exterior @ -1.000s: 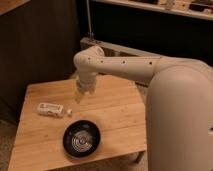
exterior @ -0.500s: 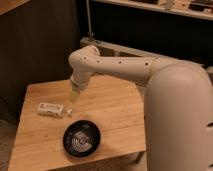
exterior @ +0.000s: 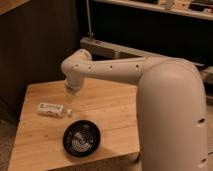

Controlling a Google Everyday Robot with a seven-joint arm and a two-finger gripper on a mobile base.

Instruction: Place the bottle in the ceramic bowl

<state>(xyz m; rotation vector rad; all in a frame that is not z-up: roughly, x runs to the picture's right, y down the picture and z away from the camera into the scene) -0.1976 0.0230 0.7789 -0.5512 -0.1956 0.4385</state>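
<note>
Two things lie on the wooden table (exterior: 117, 107): the bottle (exterior: 51, 109) and the ceramic bowl (exterior: 81, 139). The bottle rests on its side on the left part of the table, its length running left to right and its pale label facing up. The bowl is black and glossy, with pale rings inside that are fully in view. It sits upright close to the near edge of the table, nearer than the bottle and a little to its right. The two are apart, with bare wood between them.

The gripper (exterior: 69, 102) hangs down from the wrist at the left end of the arm (exterior: 115, 67) and points at the tabletop. It is above and slightly beyond the right end of the bottle. It does not touch the bottle. Whether it touches the table cannot be told. The claw is partly open. The bottle lies flat on the table and is not lifted.

The arm reaches from the robot's large pale body (exterior: 172, 115) on the right, across the far half of the table toward the left. Dark shelving (exterior: 150, 25) stands behind the table on the far side.
</note>
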